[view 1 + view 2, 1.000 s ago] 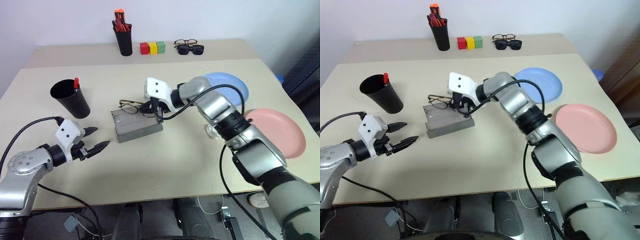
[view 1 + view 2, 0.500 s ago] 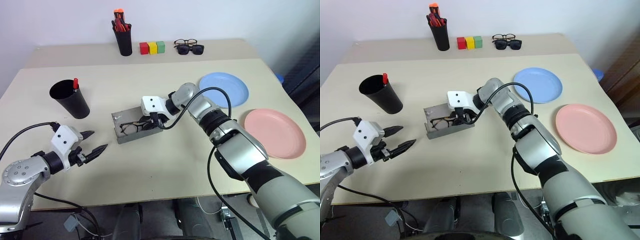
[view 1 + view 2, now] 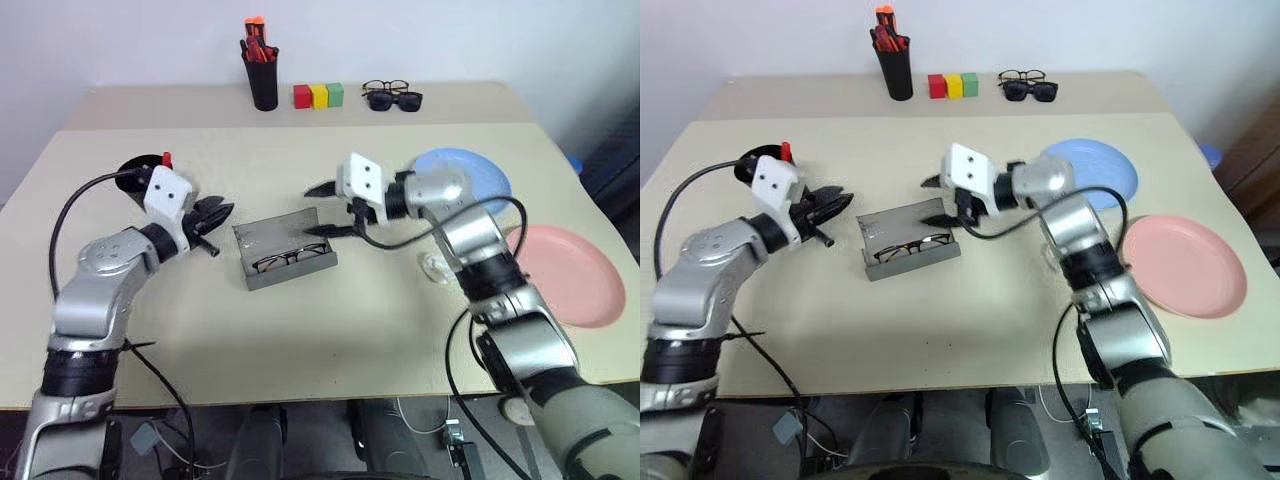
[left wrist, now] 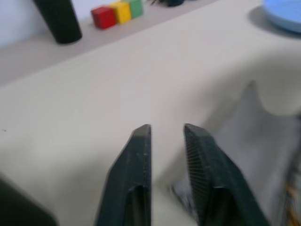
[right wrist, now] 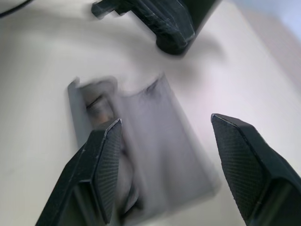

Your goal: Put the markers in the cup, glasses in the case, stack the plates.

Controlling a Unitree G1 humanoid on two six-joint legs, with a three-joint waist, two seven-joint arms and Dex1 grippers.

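Your right gripper (image 3: pixel 322 208) hung just above the right end of the case (image 3: pixel 287 250), its two black fingers spread wide apart and holding nothing. Your left gripper (image 3: pixel 215 215) hovered just beside the case's left end, its fingers drawn near together with a narrow gap between them, also empty.

The grey case lay open near the middle of the table (image 3: pixel 330 320), lid standing up at the back, and the glasses (image 3: pixel 285 260) lay inside it. Behind your left gripper stood the black cup (image 3: pixel 133 174), mostly hidden by the wrist, with a red-capped marker (image 3: pixel 167 158) poking up from it. To your right, the light blue plate (image 3: pixel 480 180) sat partly behind your right arm, and the salmon pink plate (image 3: pixel 575 275) lay apart from it, nearer the table's right edge.

The table was a pale beige surface. A second beige surface ran along a plain white wall, carrying a black pot of orange-red pens (image 3: pixel 262 70), three small blocks (image 3: pixel 318 96) in red, yellow and green, and black sunglasses (image 3: pixel 393 97) with another pair of spectacles just behind them.
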